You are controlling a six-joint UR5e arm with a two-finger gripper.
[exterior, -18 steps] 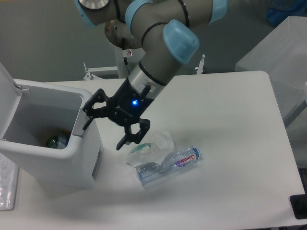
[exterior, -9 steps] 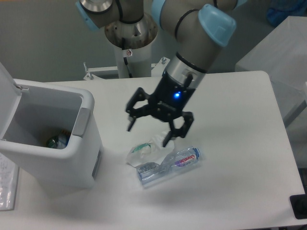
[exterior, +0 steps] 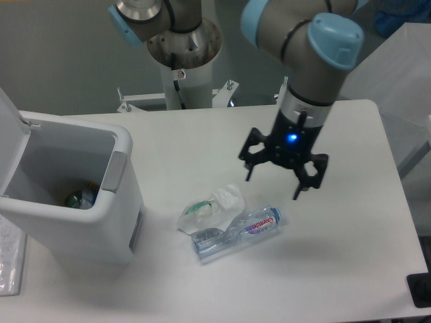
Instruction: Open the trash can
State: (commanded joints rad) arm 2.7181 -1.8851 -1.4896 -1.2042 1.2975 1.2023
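The trash can (exterior: 101, 215) stands at the left edge of the white counter (exterior: 350, 242), a large white boxy bin with rounded corners, and its lid (exterior: 12, 145) is swung up and back on the far left side so the inside lies open to view. A grey push tab (exterior: 114, 171) sits on the rim facing the middle of the counter, and some greenish item (exterior: 79, 198) rests at the bottom of the bin. The hand (exterior: 283, 173) hangs well to the right of the trash can, over the right-centre of the counter, pointing downward with a blue light glowing on its body; its two black fingers (exterior: 301, 183) are spread apart and grip nothing. Between the bin and the hand, but lower in the view, a crushed clear plastic bottle (exterior: 237, 231) with a red and blue label lies on its side, touching a crumpled piece of clear plastic (exterior: 210, 206) just to its upper left. The hand is above and to the right of both, apart from them. The arm's base column (exterior: 182, 57) rises behind the counter's far edge
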